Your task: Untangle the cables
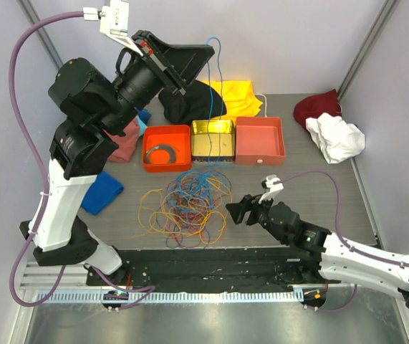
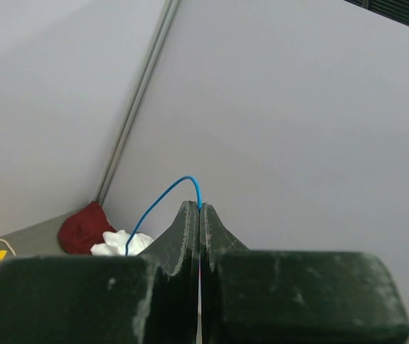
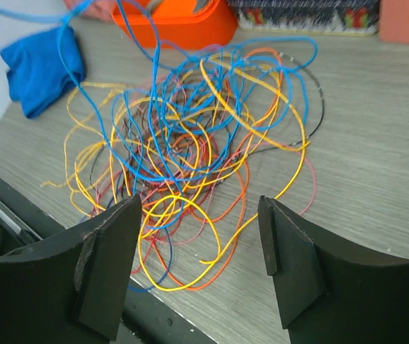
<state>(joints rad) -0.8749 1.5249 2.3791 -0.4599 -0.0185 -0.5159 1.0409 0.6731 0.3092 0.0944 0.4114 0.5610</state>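
One blue cable (image 2: 162,196) is pinched in the closed left fingers (image 2: 187,236) high above the yellow tray (image 1: 167,169), the tangled cables (image 1: 186,208) lie on the counter (image 1: 311,161) just in front of that tray, and the spread, empty right fingers (image 3: 111,258) nearby should probably pin the heap while the strand draws free.

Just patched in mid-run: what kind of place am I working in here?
Probably a robot lab test cell: plain panel walls on metal posts box in a small table, and staged props lie on it, the tangled cables in front of three trays.
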